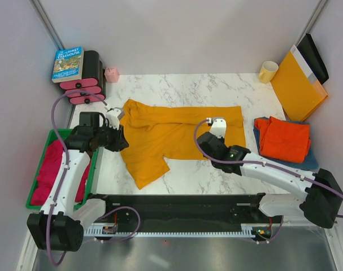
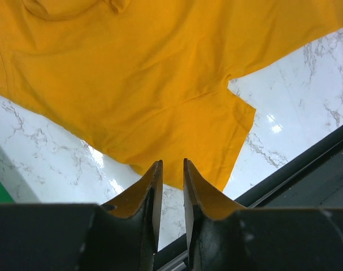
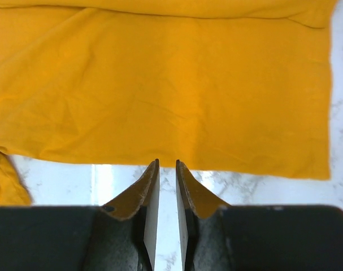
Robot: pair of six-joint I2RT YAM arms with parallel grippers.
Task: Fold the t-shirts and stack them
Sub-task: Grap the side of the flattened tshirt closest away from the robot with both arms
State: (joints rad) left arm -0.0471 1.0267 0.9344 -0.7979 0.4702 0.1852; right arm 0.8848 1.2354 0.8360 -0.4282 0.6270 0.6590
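Mustard shirt [image 1: 171, 135] spread on bench [image 1: 216, 90]; left jaws and right jaws both slightly parted, gripping nothing, above its left edge and near edge respectively

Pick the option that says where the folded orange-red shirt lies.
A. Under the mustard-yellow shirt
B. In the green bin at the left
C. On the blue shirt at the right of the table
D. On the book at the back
C: the top view shows the orange-red shirt folded on the blue shirt, to the right of the spread mustard-yellow shirt.
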